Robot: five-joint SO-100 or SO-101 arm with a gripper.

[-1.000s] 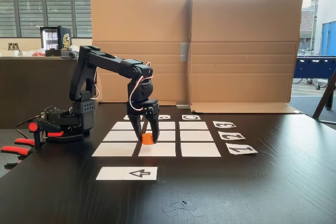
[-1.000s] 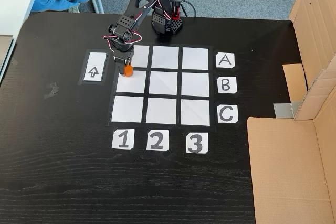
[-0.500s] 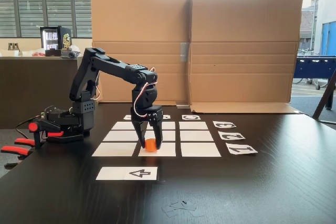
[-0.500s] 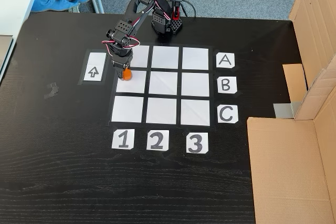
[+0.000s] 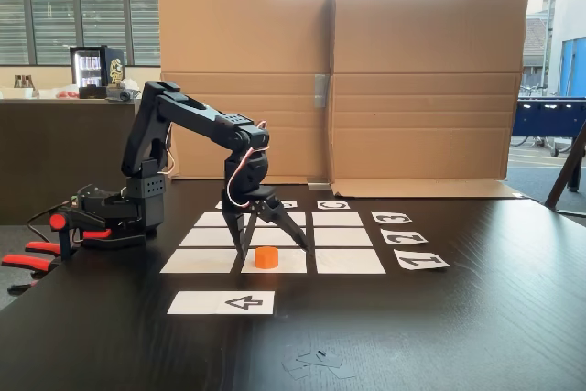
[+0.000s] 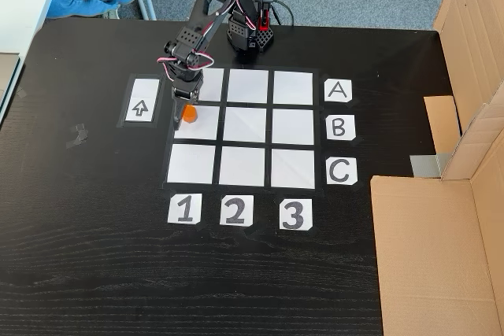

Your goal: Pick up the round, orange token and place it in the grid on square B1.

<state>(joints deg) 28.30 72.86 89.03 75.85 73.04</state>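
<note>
In the top-down fixed view you see, left to right, the arrow strip [image 6: 139,108], then the token [image 6: 189,114] on square B1 [image 6: 201,123], then cards A, B, C at 3 o'clock of the grid [image 6: 244,127]. Cards 1, 2, 3 sit at 6 o'clock. Your gripper [image 5: 272,246] straddles the token, jaws spread, touching nothing.

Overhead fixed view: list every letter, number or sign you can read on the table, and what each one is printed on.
"A" on a small white paper card, right of the top row.
"B" on the card right of the middle row.
"C" on the card right of the bottom row.
"1", "2", "3" on cards below the columns.
A black arrow on the long white paper strip.
No other text is readable.
</note>
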